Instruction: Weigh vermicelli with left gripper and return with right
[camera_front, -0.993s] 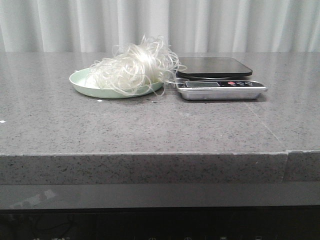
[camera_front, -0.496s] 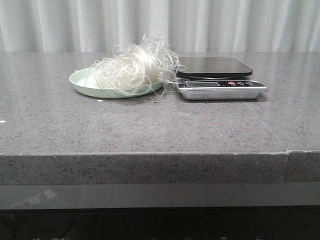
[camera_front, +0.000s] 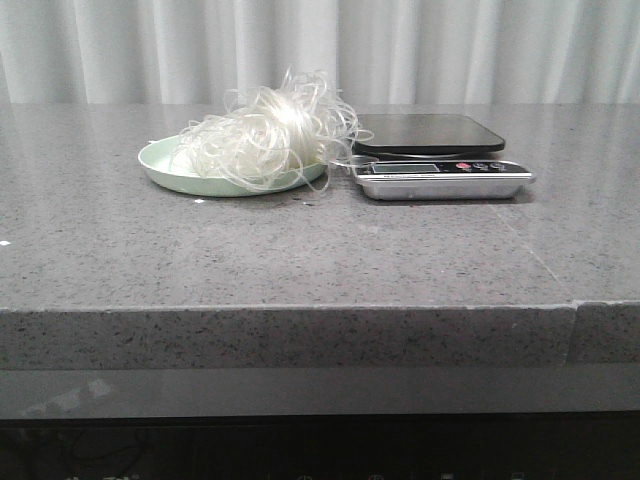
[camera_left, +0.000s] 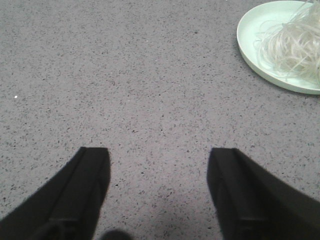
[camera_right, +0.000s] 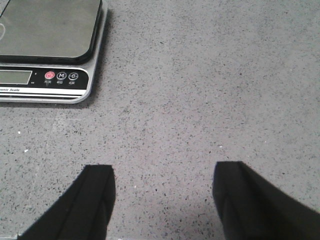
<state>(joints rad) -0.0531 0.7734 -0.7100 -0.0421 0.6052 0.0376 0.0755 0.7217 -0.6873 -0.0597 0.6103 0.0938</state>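
Left wrist view showed you the left gripper (camera_left: 157, 192) with its fingers spread wide over bare grey countertop (camera_left: 125, 90), holding nothing — the vermicelli (camera_left: 292, 47) lay well apart from it, heaped on the pale green plate (camera_left: 250, 42). Your right gripper (camera_right: 162, 200) was likewise splayed and empty above the counter, near the kitchen scale (camera_right: 47, 45). From the front, the noodles sat on the plate just beside the scale — loose strands reached its edge.

Soft, even overhead light; faint glare on the grey countertop (camera_front: 300, 250), weak shadows, slightly grainy but sharp pictures.
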